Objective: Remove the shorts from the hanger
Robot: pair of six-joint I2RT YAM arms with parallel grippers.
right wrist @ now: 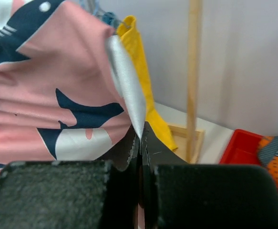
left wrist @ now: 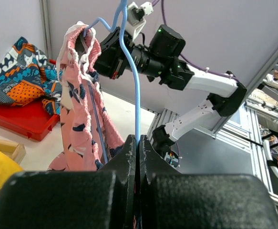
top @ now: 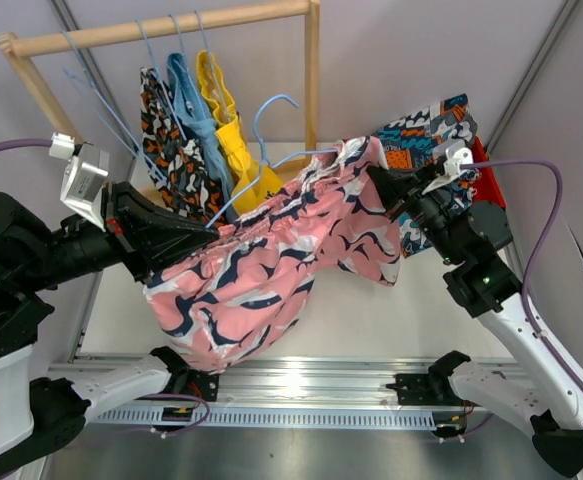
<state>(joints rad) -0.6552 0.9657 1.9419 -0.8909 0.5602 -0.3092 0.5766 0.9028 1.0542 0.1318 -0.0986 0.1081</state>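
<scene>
Pink cloth shorts printed with navy and white shapes [top: 271,250] hang stretched in mid-air above the white worktop [top: 371,320], slung between the two arms. The left jaws are clenched on the lower run of a light blue wire hanger [left wrist: 138,100]. The right jaws are pinched shut on a thin white fold at the waistband edge of the garment. So the pink shorts lie between both sets of jaws, touching the right pair directly and reaching the left pair only through the wire.

The danger appears to be in the pull: the right-hand hold takes very little cloth and could slip free, dropping the garment. If the wire is caught inside the waistband, hauling the arms apart may bend the hanger or twist it out of the left jaws.

Behind, black-orange-white blotched shorts [top: 171,150], plain light blue shorts [top: 193,110] and plain yellow shorts [top: 229,130] hang on the wooden rack [top: 171,27]. Blue-orange patterned shorts [top: 426,130] lie over a red plastic tray [left wrist: 19,119].
</scene>
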